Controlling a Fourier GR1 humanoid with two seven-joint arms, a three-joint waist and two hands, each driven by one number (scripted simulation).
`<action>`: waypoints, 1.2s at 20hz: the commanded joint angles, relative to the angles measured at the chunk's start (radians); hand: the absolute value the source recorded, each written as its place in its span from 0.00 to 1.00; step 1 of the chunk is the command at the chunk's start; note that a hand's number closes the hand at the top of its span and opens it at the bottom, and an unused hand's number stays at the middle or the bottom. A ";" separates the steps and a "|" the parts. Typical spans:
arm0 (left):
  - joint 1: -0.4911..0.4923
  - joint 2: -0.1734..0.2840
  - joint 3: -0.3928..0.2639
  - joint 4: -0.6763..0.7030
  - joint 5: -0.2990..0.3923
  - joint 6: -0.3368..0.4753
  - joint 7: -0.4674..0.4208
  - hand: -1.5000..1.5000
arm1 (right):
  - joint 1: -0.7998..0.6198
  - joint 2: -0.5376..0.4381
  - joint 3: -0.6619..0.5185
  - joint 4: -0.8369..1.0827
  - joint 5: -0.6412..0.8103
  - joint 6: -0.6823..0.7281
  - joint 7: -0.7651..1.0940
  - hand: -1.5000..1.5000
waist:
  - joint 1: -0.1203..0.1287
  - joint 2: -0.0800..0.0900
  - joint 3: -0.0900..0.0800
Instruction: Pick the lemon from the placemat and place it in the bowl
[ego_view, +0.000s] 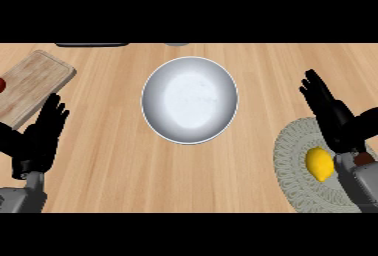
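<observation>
My fingers (319, 92) on the right hand (336, 117) are stretched out straight and held together, pointing away from me, and they hold nothing. That hand hangs over the inner edge of the round woven placemat (295, 155), with my grey forearm coming in from the lower right corner. The lemon (319, 163) lies on the placemat just beside my wrist, nearer to me than my fingertips, so I judge I must draw back or turn the hand before I can close on it.

I expect the lemon to be light and stiff-skinned, a little waxy and so apt to slip, and ready to roll on its long axis. It looks best taken across its thick middle, thumb on 1 side and fingers on the other, not by the tapered ends.

My left hand (37, 137) rests open at the left edge, fingers up, holding nothing.

Farther out, in the middle of the wooden counter (111, 165), sits the pale bowl (190, 100), with nothing in it. At the far left lies a wooden cutting board (29, 87). I see no labels, brands or writing anywhere.
</observation>
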 joint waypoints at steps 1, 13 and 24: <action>0.001 0.030 0.051 0.015 -0.002 -0.050 -0.058 0.50 | 0.030 0.049 0.025 -0.099 0.016 0.012 -0.010 0.00 | -0.002 -0.004 -0.019; -0.067 0.048 0.099 -0.070 -0.015 -0.067 -0.193 0.50 | 0.145 0.030 0.240 -0.321 0.541 -0.357 -0.140 0.00 | -0.031 -0.013 -0.021; -0.091 0.084 0.132 -0.069 -0.005 -0.092 -0.138 0.50 | 0.254 -0.408 0.142 -0.724 0.776 -0.207 0.465 0.00 | -0.041 -0.014 -0.024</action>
